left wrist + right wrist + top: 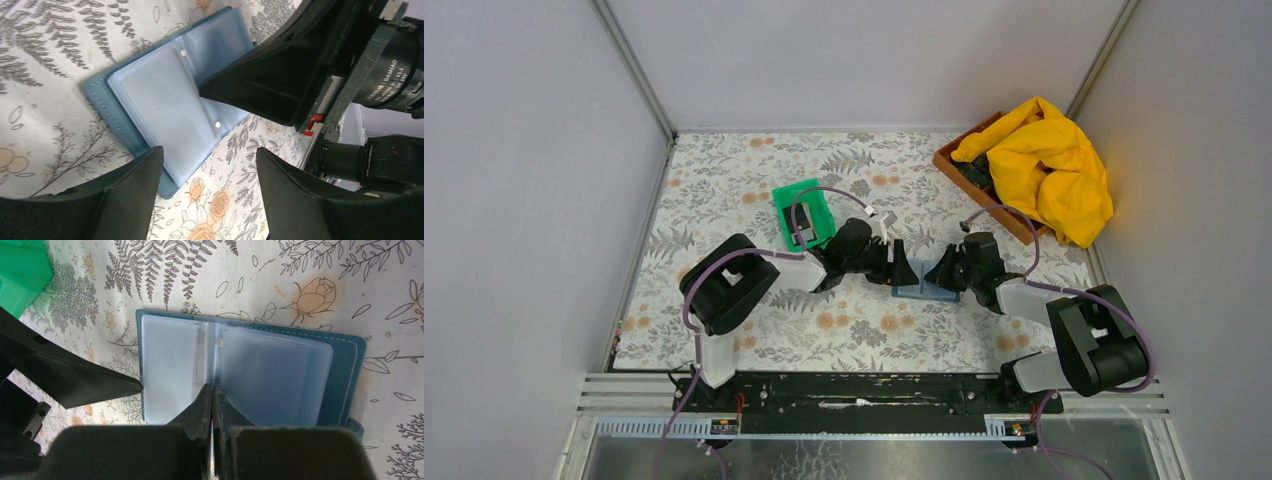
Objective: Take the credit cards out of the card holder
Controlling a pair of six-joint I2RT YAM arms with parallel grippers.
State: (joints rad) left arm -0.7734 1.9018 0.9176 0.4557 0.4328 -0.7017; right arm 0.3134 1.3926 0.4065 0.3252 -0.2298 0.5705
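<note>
The steel-blue card holder (924,292) lies open on the floral table between my two grippers. Its pale plastic sleeves look empty in the left wrist view (160,100) and the right wrist view (270,375). Dark grey credit cards (807,220) lie in the green tray (786,200), behind the left arm. My left gripper (902,268) is open and empty, its jaws low over the holder's near corner (209,150). My right gripper (939,272) is shut, its tips resting on the holder's middle fold (212,386); I see no card between them.
A brown wooden box (951,165) with a yellow cloth (1044,165) stands at the back right. The green tray's corner shows in the right wrist view (20,270). White walls close the table on three sides.
</note>
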